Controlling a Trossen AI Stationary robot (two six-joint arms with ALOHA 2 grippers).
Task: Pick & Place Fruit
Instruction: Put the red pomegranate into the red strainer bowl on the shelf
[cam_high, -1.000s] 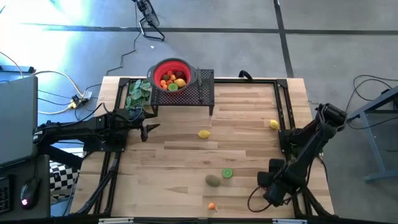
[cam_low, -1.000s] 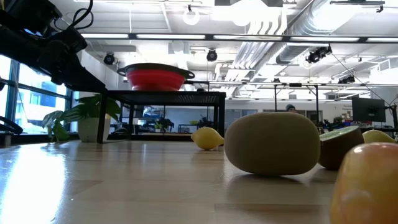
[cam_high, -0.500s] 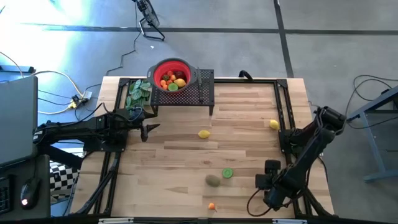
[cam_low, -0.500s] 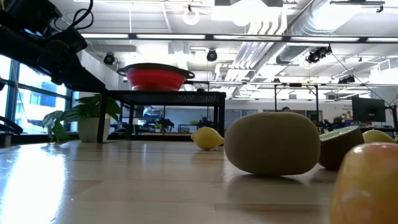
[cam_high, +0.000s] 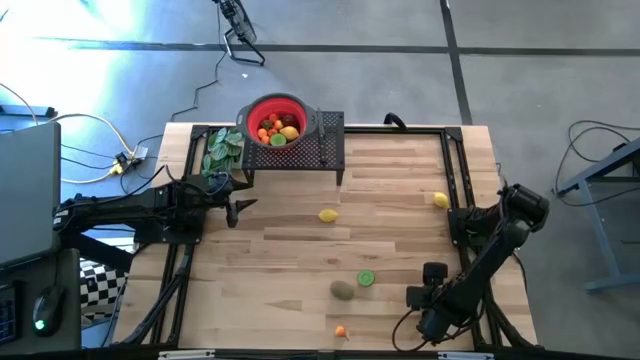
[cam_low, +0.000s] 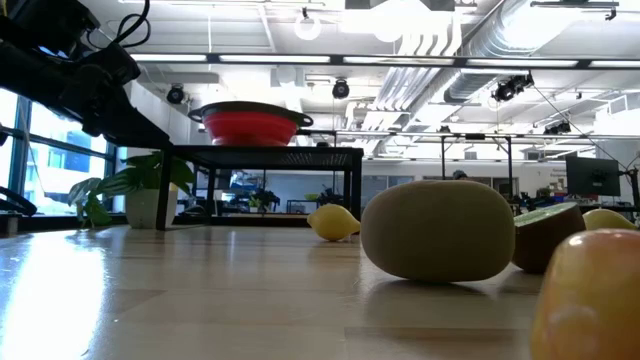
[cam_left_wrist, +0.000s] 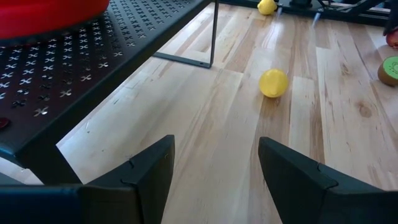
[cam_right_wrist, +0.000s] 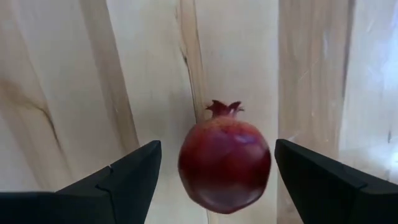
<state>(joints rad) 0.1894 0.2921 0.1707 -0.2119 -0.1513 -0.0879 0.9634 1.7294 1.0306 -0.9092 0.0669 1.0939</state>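
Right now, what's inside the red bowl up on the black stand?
The red bowl holds a pile of small fruit: orange, red, yellow and a green piece show on top. Whatever lies underneath them is covered, so I can't tell what's at the bottom.

Wooden table (cam_high: 400, 190) (glossy pomegranate (cam_right_wrist: 225, 165))

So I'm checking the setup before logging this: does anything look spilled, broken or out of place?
Nothing stands out. Loose fruit lies on the table: two lemons, a kiwi half, a kiwi, and a pomegranate sitting between the open right gripper's fingers. The red bowl sits upright on its stand.
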